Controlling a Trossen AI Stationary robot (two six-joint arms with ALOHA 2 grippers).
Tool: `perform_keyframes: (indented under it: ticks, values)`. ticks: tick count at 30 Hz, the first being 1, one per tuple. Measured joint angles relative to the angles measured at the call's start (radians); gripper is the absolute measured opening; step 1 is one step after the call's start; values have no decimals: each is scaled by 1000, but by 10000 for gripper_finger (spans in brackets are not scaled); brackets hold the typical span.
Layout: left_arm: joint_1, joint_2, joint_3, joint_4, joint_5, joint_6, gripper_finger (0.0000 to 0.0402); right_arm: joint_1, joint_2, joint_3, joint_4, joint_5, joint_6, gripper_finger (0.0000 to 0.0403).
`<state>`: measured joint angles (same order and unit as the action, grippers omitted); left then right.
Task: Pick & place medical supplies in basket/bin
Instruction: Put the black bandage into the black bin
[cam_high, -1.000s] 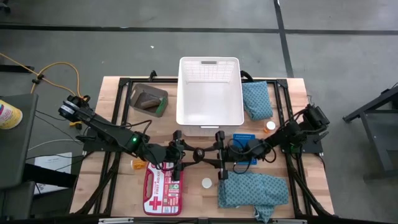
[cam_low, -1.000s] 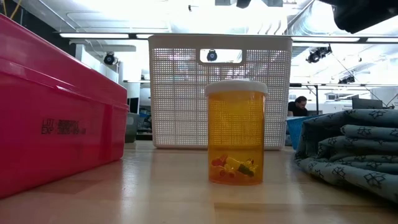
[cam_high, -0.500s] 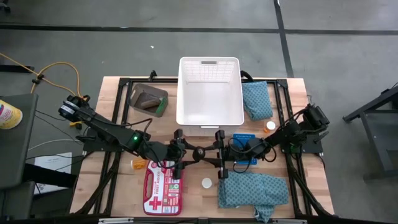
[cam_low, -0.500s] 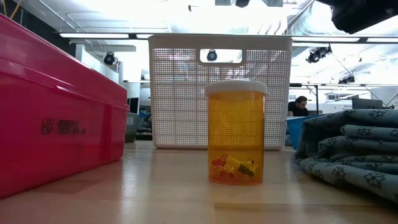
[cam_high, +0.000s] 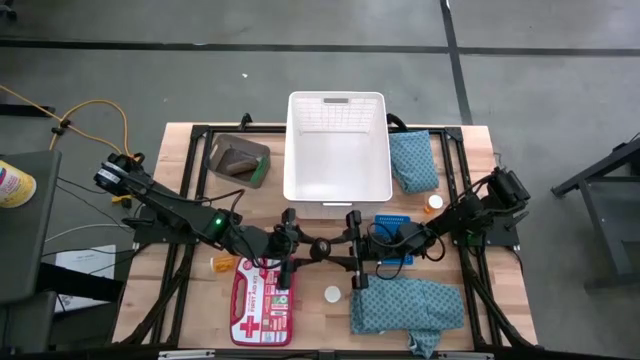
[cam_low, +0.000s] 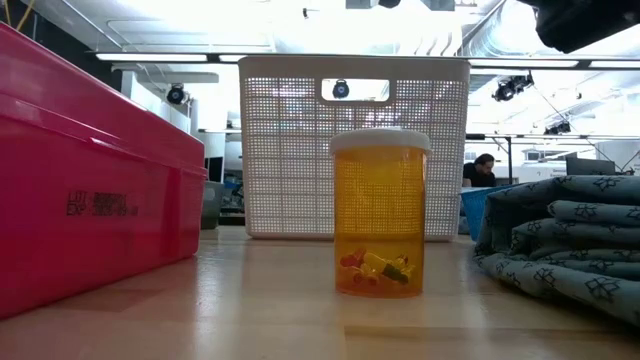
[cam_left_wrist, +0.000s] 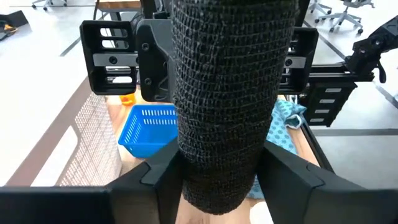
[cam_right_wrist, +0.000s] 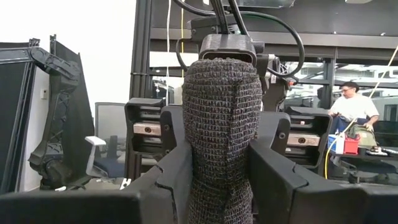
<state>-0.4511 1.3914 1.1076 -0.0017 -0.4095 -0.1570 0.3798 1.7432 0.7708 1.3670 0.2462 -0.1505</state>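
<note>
Black roll: a black woven bandage roll (cam_high: 320, 247) hung above the counter (cam_high: 180, 305) between the two arms, just on the near side of the basket; both wrist views showed it filling the gap between the fingers (cam_left_wrist: 224, 106) (cam_right_wrist: 221, 143).
Left gripper: the left gripper (cam_high: 289, 245) met the roll from the left, jaws pinching its sides.
Right gripper: the right gripper (cam_high: 351, 249) met it from the right, jaws pressed on the same roll.
Basket: the white latticed basket (cam_high: 337, 189) stood at the far middle of the counter, nothing showing inside it.
Bin: the dark grey tub (cam_high: 238, 158) sat left of the basket with a brown roll inside and a green piece (cam_high: 258, 172) at its corner.
Cloths: one teal patterned cloth (cam_high: 411, 160) lay right of the basket, another (cam_high: 405, 306) at the near right.
Blue tray: the small blue tray (cam_high: 393, 222) lay partly under the right arm.
Bottles: one orange bottle (cam_low: 380, 212) stood upright with a white cap in front of the basket in the low view; another (cam_high: 433, 203) lay right of the tray, a third (cam_high: 222, 264) near the left arm.
First aid kit: the red case (cam_high: 262, 302) lay on the near left.
Person: a person (cam_right_wrist: 352, 112) stood in the room beyond.
</note>
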Motion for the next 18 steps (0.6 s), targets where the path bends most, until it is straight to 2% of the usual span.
perform_keyframes:
  ticks: [5, 18]
  values:
    - [0, 0, 0, 1, 1, 0, 145, 0, 0, 0, 0, 1, 0, 128]
    - [0, 0, 0, 2, 2, 0, 140, 0, 0, 0, -1, 4, 25, 128]
